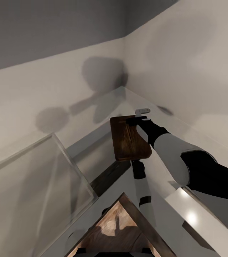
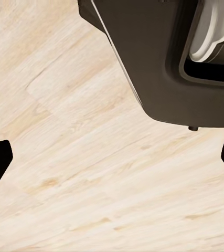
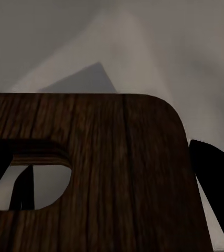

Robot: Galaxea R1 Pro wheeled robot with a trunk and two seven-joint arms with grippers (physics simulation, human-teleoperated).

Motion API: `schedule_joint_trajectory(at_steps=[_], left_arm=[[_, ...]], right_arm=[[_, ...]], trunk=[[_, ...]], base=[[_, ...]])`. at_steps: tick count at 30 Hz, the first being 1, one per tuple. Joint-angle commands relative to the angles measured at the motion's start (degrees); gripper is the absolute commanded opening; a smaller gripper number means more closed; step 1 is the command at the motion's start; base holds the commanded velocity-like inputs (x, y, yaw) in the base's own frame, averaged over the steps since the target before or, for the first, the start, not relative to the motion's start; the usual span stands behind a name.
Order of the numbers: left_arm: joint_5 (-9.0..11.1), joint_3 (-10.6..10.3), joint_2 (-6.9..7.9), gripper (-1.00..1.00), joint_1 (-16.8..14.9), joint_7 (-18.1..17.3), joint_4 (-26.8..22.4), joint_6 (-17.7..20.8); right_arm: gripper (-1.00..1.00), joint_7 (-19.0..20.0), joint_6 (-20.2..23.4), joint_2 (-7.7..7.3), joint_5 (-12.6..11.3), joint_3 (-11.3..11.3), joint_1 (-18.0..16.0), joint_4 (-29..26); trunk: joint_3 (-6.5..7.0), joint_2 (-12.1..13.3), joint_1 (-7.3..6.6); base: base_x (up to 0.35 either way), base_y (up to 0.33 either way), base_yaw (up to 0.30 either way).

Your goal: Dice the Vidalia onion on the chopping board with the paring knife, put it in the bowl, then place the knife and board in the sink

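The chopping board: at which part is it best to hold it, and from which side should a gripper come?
Grip the chopping board at its short end beside the slot hole, coming edge-on: the slab is thin and flat there. The right gripper appears to hold it so, one finger at that edge.

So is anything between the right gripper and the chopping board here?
No. The right gripper already holds the chopping board by its slotted end, lifted in the air in front of the wall. A dark finger lies against the board's edge. The sink isn't visible.
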Motion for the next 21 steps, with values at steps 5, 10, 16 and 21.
schedule_joint_trajectory(at_steps=[5,10,16,21], left_arm=[[0.5,0.0,-0.01,1.0,0.0,0.0,-0.1,-0.1],[0.5,0.0,-0.01,1.0,0.0,0.0,-0.1,-0.1],[0.5,0.0,-0.01,1.0,0.0,0.0,0.0,-0.1],[0.5,0.0,-0.01,1.0,0.0,0.0,0.0,-0.1]], right_arm=[[-1.0,-0.2,0.4,0.01,-0.1,1.2,0.0,2.1],[-1.0,-0.2,0.4,0.01,-0.1,1.2,0.0,2.1],[-1.0,-0.2,0.4,0.01,-0.1,1.2,0.0,2.1],[-1.0,-0.2,0.4,0.01,-0.1,1.2,0.0,2.1]], trunk=[[0.38,-0.1,0.05],[0.84,-0.1,0.05],[1.39,-0.1,0.05],[1.84,-0.1,0.05]], base=[[0.0,0.0,0.0],[0.0,0.0,0.0],[-0.035,0.0,0.0],[-0.183,0.0,0.0]])
